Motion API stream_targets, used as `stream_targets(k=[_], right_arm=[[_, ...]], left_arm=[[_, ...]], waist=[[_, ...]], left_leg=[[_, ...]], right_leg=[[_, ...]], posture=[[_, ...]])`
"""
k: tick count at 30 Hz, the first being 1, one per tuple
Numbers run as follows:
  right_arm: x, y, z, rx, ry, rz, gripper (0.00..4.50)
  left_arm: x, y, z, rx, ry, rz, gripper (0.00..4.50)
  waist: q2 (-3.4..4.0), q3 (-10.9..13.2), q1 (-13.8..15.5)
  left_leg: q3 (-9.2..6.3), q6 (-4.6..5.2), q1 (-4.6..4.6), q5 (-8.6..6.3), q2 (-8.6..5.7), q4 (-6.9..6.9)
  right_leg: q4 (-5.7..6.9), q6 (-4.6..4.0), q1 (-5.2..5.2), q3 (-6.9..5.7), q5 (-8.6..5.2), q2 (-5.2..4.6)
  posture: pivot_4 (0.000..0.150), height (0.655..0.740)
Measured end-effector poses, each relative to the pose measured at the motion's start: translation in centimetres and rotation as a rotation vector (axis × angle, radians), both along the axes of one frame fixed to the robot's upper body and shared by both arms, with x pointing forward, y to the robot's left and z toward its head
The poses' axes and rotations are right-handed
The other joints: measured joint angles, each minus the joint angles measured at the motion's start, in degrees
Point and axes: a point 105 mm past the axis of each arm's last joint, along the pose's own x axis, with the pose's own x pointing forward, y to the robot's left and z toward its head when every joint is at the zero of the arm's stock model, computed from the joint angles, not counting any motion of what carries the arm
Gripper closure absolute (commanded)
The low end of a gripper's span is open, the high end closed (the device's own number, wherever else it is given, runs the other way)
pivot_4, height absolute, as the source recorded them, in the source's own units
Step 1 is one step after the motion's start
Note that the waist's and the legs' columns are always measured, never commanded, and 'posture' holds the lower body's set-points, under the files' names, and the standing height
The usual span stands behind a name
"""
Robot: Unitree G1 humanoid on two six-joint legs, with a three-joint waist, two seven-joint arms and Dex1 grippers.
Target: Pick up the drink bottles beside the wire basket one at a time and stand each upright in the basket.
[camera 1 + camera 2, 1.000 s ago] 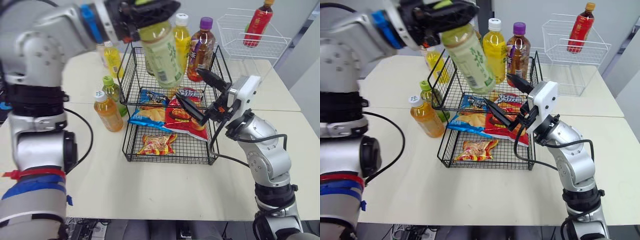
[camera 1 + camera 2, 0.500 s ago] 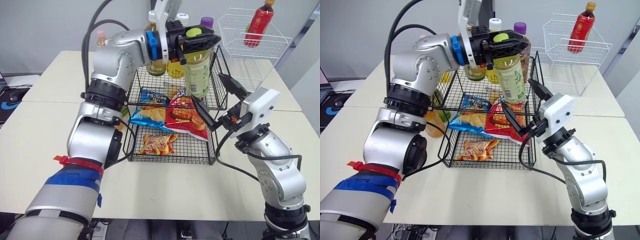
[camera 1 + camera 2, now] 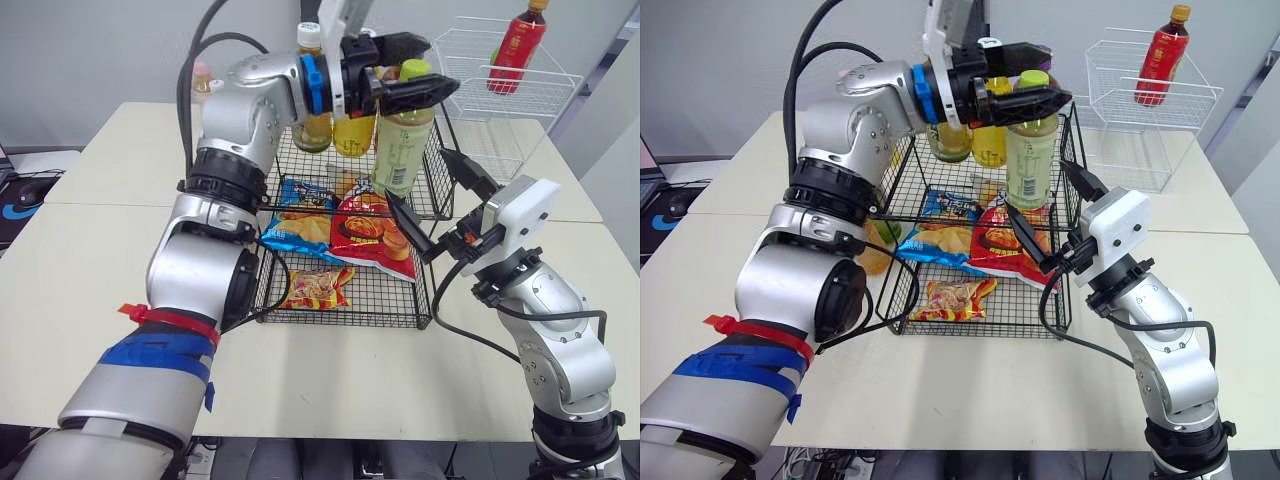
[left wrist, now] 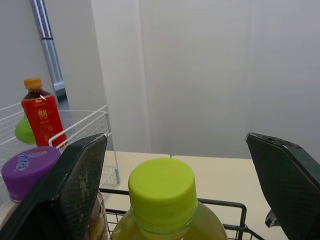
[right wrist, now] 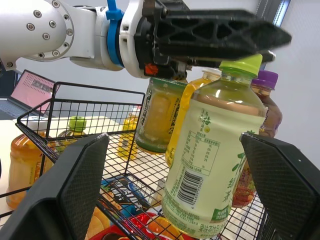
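Note:
A green-capped tea bottle (image 3: 402, 135) stands upright in the right front corner of the black wire basket's (image 3: 434, 205) upper tier. My left gripper (image 3: 435, 66) hovers over it, open, its fingers (image 4: 80, 185) wide on either side of the green cap (image 4: 162, 192) without touching it. Beside it in the tier stand a yellow bottle (image 3: 353, 132) and a white-capped amber bottle (image 3: 312, 120). An orange bottle (image 3: 868, 258) stands on the table left of the basket, mostly hidden by my left arm. My right gripper (image 3: 415, 175) is open beside the basket's right wall, holding nothing.
Snack bags (image 3: 370, 235) lie in the basket's lower tier. A white wire basket (image 3: 500, 100) with a red bottle (image 3: 518, 45) sits at the back right. A pink-capped bottle (image 3: 203, 78) stands at the back left.
My left gripper carried the green tea bottle from the left over the basket, set it upright in the upper tier and opened off it. The right gripper shifted slightly right.

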Motion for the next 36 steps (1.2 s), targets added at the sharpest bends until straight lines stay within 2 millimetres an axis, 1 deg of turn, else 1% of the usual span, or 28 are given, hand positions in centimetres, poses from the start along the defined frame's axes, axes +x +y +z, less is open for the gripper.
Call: stream_targets(k=[3, 6, 9, 11, 13, 14, 18, 19, 21, 22, 23, 26, 28, 30, 31, 32, 34, 35, 36], right_arm=[[-0.1, 0.2, 0.1, -0.004, -0.004, 0.018, 0.00], [-0.1, 0.6, 0.0, -0.013, 0.005, 0.058, 0.00], [-0.2, 1.4, 0.2, -0.022, 0.012, 0.134, 0.00], [-0.2, 1.8, 0.4, -0.028, 0.013, 0.182, 0.00], [-0.2, 2.6, 0.6, -0.038, 0.017, 0.260, 0.00], [-0.2, 3.1, 0.8, -0.047, 0.017, 0.300, 0.00], [0.2, 4.4, 0.9, -0.081, 0.041, 0.431, 0.00], [0.4, 4.7, 0.8, -0.086, 0.054, 0.465, 0.00], [0.6, 5.4, 0.5, -0.106, 0.075, 0.528, 0.00], [0.6, 5.9, 0.4, -0.119, 0.084, 0.570, 0.00], [0.6, 6.1, 0.3, -0.125, 0.091, 0.591, 0.00], [0.3, 7.7, -0.1, -0.153, 0.113, 0.700, 0.00], [0.3, 8.4, -0.8, -0.171, 0.139, 0.742, 0.00], [0.3, 8.8, -1.2, -0.182, 0.156, 0.773, 0.00], [0.3, 9.2, -1.2, -0.192, 0.158, 0.797, 0.00], [0.3, 9.3, -1.3, -0.196, 0.156, 0.808, 0.00], [0.5, 9.5, -1.5, -0.201, 0.164, 0.822, 0.00], [0.6, 9.6, -1.6, -0.202, 0.170, 0.828, 0.00], [0.7, 9.7, -1.7, -0.202, 0.171, 0.836, 0.00]], left_arm=[[-0.7, 1.2, 1.6, -0.048, -0.038, 0.017, 0.04], [-1.3, 3.6, 2.5, -0.097, -0.052, 0.072, 0.04], [-1.8, 6.3, 2.4, -0.121, -0.050, 0.158, 0.04], [-2.1, 7.7, 2.1, -0.122, -0.052, 0.226, 0.04], [-2.7, 10.0, 1.7, -0.119, -0.069, 0.329, 0.04], [-2.8, 11.5, 1.2, -0.114, -0.075, 0.396, 0.04], [-3.7, 18.7, -1.0, -0.105, -0.039, 0.713, 0.04], [-4.4, 20.8, -1.5, -0.101, -0.033, 0.799, 0.04], [-6.2, 23.8, -2.5, -0.093, -0.023, 0.918, 0.04], [-7.3, 25.2, -3.5, -0.084, -0.005, 0.981, 0.04], [-7.8, 26.0, -4.2, -0.083, 0.018, 1.011, 0.04], [-10.9, 28.8, -7.2, -0.092, 0.106, 1.139, 0.04], [-12.4, 29.9, -8.9, -0.121, 0.158, 1.198, 0.04], [-14.0, 30.5, -10.3, -0.145, 0.192, 1.247, 0.04], [-15.5, 30.6, -12.0, -0.140, 0.226, 1.282, 0.04], [-16.6, 30.3, -13.8, -0.132, 0.278, 1.293, 0.04], [-18.7, 29.5, -17.1, -0.125, 0.406, 1.299, 0.04], [-19.5, 29.2, -17.7, -0.124, 0.429, 1.304, 0.04], [-20.3, 28.8, -17.8, -0.121, 0.433, 1.310, 0.04]], waist=[[0.00, 0.00, -0.15], [0.01, 0.00, -0.74], [0.01, 0.00, -1.23], [0.01, 0.00, -1.21], [0.02, -0.01, -1.45], [0.04, -0.02, -1.71], [0.03, -0.02, -1.89], [0.01, -0.03, -1.84], [0.01, -0.04, -1.73], [-0.01, -0.04, -1.76], [-0.02, -0.05, -1.50], [-0.11, -0.11, -1.01], [-0.24, -0.19, -0.59], [-0.28, -0.21, -0.31], [-0.25, -0.22, -0.44], [-0.21, -0.22, -0.88], [-0.46, -0.32, -1.14], [-0.56, -0.38, -1.11], [-0.55, -0.38, -0.98]], left_leg=[[0.00, 0.00, 0.02, 0.00, 0.01, 0.00], [0.01, -0.01, 0.12, 0.01, 0.01, 0.01], [0.06, -0.04, 0.27, 0.02, 0.02, 0.02], [0.07, -0.07, 0.38, 0.04, 0.02, 0.01], [0.11, -0.09, 0.48, 0.06, 0.02, -0.01], [0.13, -0.11, 0.55, 0.07, 0.02, -0.02], [0.04, -0.21, 0.52, 0.14, 0.09, -0.03], [0.05, -0.21, 0.52, 0.14, 0.10, -0.03], [0.10, -0.20, 0.50, 0.13, 0.09, -0.04], [0.12, -0.20, 0.51, 0.13, 0.08, -0.04], [0.09, -0.20, 0.47, 0.13, 0.08, -0.02], [0.07, -0.18, 0.47, 0.12, 0.08, -0.02], [-0.02, -0.11, 0.48, 0.08, 0.08, -0.01], [-0.07, 0.09, 0.52, -0.04, 0.07, 0.01], [0.01, 0.16, 0.62, -0.09, 0.05, 0.00], [0.06, 0.27, 0.74, -0.15, 0.03, 0.01], [-0.04, 0.30, 0.76, -0.18, 0.06, 0.00], [-0.11, 0.29, 0.77, -0.17, 0.10, 0.00], [-0.14, 0.28, 0.82, -0.16, 0.10, 0.00]], right_leg=[[0.04, 0.00, 0.00, 0.01, 0.00, 0.00], [0.11, 0.00, 0.08, 0.04, 0.00, 0.00], [0.29, 0.00, 0.11, 0.13, 0.00, 0.00], [0.37, -0.01, 0.18, 0.15, 0.00, 0.00], [0.41, -0.02, 0.19, 0.24, 0.00, 0.00], [0.46, -0.02, 0.21, 0.28, 0.01, 0.01], [0.50, -0.03, 0.19, 0.20, 0.02, 0.06], [0.49, -0.04, 0.19, 0.20, 0.02, 0.06], [0.44, -0.04, 0.20, 0.24, 0.02, 0.04], [0.42, -0.04, 0.20, 0.26, 0.02, 0.02], [0.42, -0.07, 0.20, 0.19, 0.03, 0.01], [0.39, -0.07, 0.23, 0.16, 0.04, -0.02], [0.38, -0.06, 0.32, 0.06, 0.03, -0.05], [0.34, -0.05, 0.44, 0.00, 0.03, -0.09], [0.27, -0.05, 0.54, 0.06, 0.03, -0.12], [0.26, -0.06, 0.67, 0.09, 0.05, -0.18], [0.27, -0.06, 0.69, -0.01, 0.03, -0.15], [0.27, -0.08, 0.69, -0.06, 0.01, -0.11], [0.31, -0.14, 0.73, -0.08, -0.02, -0.10]], posture=[[0.150, 0.7400], [0.150, 0.7400], [0.150, 0.7400], [0.150, 0.7400], [0.150, 0.7400], [0.150, 0.7400], [0.150, 0.7400], [0.150, 0.7400], [0.150, 0.7400], [0.150, 0.7400], [0.150, 0.7400], [0.150, 0.7400], [0.150, 0.7400], [0.150, 0.7400], [0.150, 0.7400], [0.150, 0.7400], [0.150, 0.7400], [0.150, 0.7400], [0.150, 0.7400]])
